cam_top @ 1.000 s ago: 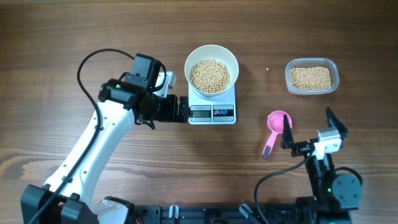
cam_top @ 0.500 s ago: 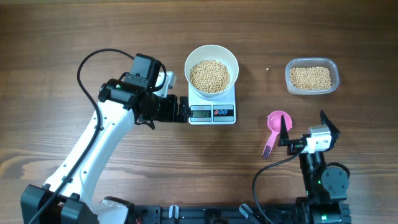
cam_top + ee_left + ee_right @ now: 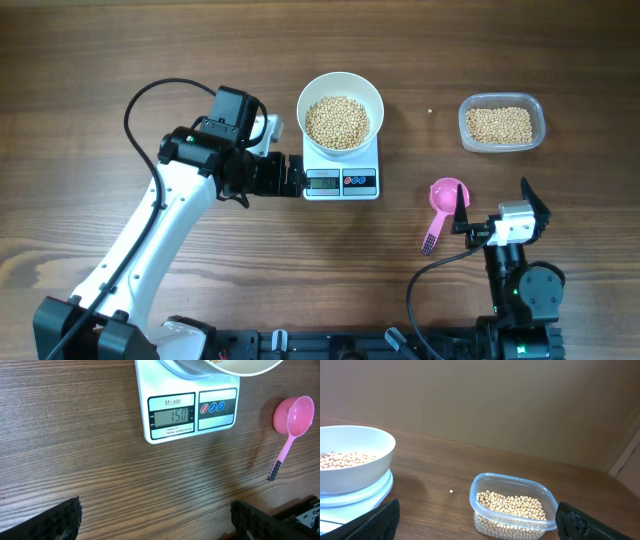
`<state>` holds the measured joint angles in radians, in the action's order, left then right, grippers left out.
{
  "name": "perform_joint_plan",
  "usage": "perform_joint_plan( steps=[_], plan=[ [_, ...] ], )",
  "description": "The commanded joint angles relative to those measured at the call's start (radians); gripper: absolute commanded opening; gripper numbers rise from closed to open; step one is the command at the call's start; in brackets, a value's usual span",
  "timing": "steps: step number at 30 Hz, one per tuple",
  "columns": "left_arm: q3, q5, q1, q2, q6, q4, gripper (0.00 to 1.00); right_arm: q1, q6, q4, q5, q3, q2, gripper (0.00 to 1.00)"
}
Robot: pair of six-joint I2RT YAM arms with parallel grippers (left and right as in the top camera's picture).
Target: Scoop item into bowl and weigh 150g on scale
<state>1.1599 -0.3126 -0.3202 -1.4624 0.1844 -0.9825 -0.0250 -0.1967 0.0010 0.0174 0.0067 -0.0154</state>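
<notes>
A white bowl [image 3: 340, 88] of tan beans [image 3: 337, 121] stands on the white scale [image 3: 341, 181]. In the left wrist view the scale's display [image 3: 172, 415] reads 150. My left gripper [image 3: 296, 176] is open just left of the scale's front, with bare wood between its fingers [image 3: 65, 520]. A pink scoop [image 3: 446, 200] lies empty on the table right of the scale. My right gripper [image 3: 494, 192] is open beside the scoop, raised and apart from it. In the right wrist view it faces the bowl [image 3: 355, 460] and a clear tub of beans [image 3: 512, 507].
The clear tub [image 3: 501, 123] with beans sits at the back right. One stray bean [image 3: 431, 111] lies on the wood between the bowl and the tub. The left arm's black cable [image 3: 140, 100] loops over the left side of the table.
My right gripper has shifted a little to the left and turned slightly, still open. The left arm, bowl, scale and scoop have not moved.
</notes>
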Motion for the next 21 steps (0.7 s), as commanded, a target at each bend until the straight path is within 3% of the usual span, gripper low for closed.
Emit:
perform_joint_plan(
  steps=[1,18,21],
  plan=[
    [-0.002,-0.005,0.003,-0.006,-0.020,0.003,1.00,0.004,-0.013,0.005,-0.018,-0.002,0.012,1.00],
    [-0.002,-0.005,0.003,-0.006,-0.020,0.003,1.00,0.006,-0.051,0.006,-0.037,-0.002,0.012,1.00],
    [-0.002,-0.005,0.003,-0.006,-0.020,0.003,1.00,0.011,0.031,0.006,-0.049,-0.002,0.012,1.00]
  ],
)
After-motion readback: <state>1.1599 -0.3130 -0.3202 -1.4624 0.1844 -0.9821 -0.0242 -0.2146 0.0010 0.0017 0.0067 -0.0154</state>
